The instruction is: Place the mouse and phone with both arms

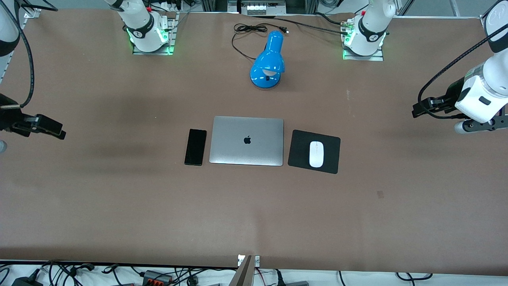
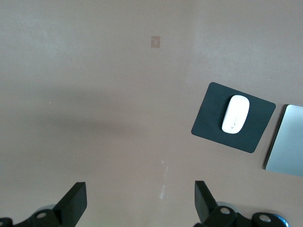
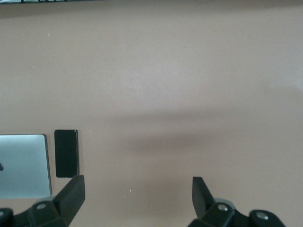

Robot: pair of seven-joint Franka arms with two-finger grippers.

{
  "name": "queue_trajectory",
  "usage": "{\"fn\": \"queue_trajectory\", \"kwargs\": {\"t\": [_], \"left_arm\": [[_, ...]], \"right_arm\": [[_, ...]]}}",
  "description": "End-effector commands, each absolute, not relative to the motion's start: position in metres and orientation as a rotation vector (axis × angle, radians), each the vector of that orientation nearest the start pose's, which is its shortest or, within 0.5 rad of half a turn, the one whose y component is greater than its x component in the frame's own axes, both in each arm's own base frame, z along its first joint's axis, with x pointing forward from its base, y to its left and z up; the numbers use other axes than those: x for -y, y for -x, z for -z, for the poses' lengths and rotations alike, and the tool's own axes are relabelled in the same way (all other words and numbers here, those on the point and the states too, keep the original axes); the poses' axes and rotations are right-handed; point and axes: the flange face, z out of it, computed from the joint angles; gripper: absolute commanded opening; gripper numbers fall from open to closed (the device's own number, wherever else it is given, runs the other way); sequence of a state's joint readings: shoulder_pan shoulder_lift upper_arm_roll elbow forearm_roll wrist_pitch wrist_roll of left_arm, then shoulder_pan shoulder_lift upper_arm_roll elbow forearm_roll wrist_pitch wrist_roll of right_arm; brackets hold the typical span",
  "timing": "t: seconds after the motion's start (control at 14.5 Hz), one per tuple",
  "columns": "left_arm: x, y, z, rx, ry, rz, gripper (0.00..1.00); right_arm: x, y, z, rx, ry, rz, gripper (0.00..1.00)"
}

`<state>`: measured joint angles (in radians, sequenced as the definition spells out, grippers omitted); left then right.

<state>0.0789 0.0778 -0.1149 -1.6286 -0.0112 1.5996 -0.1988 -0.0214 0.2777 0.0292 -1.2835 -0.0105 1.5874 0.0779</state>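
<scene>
Mouse (image 1: 316,154) and phone (image 1: 195,147) are laid out flat on either side of the closed laptop (image 1: 247,140): the mouse on the black pad (image 1: 301,149) toward the left arm's end, the phone on the bare counter (image 1: 119,190) toward the right arm's end. By this layout, each is judged set out for its own arm. Left gripper (image 2: 140,202) and right gripper (image 3: 138,196) are held empty, fingers wide apart, well away over bare counter. A blue lamp (image 1: 268,60) is seen between the bases.
</scene>
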Motion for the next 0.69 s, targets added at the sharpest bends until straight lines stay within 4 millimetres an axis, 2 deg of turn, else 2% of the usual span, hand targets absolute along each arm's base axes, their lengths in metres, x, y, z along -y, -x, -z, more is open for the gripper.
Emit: {"fn": "queue_trajectory", "kwargs": {"t": [0.0, 0.21, 0.48, 0.62], "left_arm": [[0.019, -0.565, -0.561, 0.274, 3.146, -0.157, 1.00], [0.019, -0.565, -0.561, 0.272, 3.147, -0.162, 1.00], [0.019, -0.566, -0.561, 0.272, 3.146, -0.159, 1.00], [0.017, -0.566, -0.560, 0.277, 3.148, -0.165, 1.00]], "right_arm": [[0.005, -0.617, -0.590, -0.061, 3.145, 0.049, 1.00], [0.012, -0.602, -0.575, -0.028, 3.144, 0.048, 1.00], [0.009, -0.577, -0.571, -0.025, 3.149, 0.036, 1.00], [0.010, -0.575, -0.573, -0.027, 3.149, 0.024, 1.00]]}}
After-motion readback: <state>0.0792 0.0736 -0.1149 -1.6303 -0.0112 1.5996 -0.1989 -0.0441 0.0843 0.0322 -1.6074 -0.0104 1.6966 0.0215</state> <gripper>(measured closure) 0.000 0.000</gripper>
